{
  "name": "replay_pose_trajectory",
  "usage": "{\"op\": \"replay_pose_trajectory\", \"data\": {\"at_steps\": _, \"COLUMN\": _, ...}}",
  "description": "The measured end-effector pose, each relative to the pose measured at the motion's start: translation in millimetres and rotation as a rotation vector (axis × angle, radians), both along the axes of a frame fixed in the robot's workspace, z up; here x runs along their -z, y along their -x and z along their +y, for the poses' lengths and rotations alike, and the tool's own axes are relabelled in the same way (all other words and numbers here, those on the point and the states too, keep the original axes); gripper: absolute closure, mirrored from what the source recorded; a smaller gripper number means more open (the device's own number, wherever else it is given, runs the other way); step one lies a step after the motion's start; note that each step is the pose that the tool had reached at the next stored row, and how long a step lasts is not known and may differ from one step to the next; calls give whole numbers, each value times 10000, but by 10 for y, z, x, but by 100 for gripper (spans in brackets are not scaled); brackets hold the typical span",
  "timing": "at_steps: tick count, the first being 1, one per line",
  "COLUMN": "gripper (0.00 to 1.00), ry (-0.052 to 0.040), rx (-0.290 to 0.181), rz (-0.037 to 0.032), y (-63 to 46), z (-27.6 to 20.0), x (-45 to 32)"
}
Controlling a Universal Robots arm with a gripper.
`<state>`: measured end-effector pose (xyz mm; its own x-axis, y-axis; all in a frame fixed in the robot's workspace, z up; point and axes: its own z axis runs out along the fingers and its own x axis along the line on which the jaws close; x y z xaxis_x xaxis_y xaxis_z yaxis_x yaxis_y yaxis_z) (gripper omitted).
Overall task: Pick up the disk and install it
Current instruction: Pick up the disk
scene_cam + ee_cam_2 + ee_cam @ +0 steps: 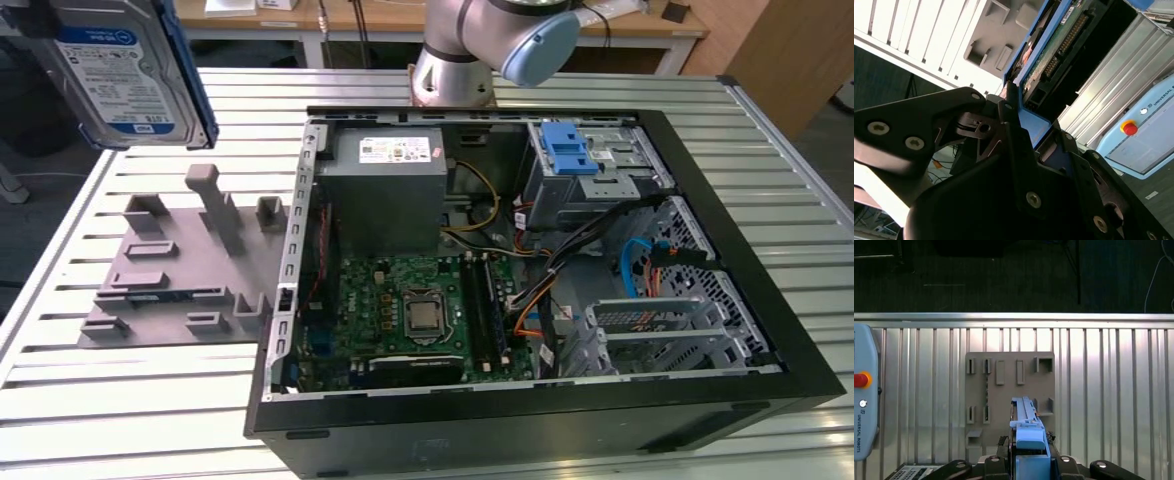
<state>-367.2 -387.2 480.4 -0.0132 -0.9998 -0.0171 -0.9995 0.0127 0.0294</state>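
disk [120, 70] up in the air, pinched by the gripper [1034, 125]
the disk hangs at the far side on the exterior view's left, standing on its edge over the grey holder plate [174, 270] and not touching it. in the second wrist view the black fingers [1011, 115] press on the disk's blue edge. the open computer box [787, 330] sits on the slatted table [134, 400], on the exterior view's right of the plate, well apart from the disk.
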Motion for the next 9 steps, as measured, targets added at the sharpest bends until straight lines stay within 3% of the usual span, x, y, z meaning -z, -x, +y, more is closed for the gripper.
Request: {"op": "replay_pose_trajectory", "data": {"at_steps": 9, "gripper": 63, "ry": -4, "rx": 0, "rz": -26, "y": -81, "z": -55, "x": 1}}
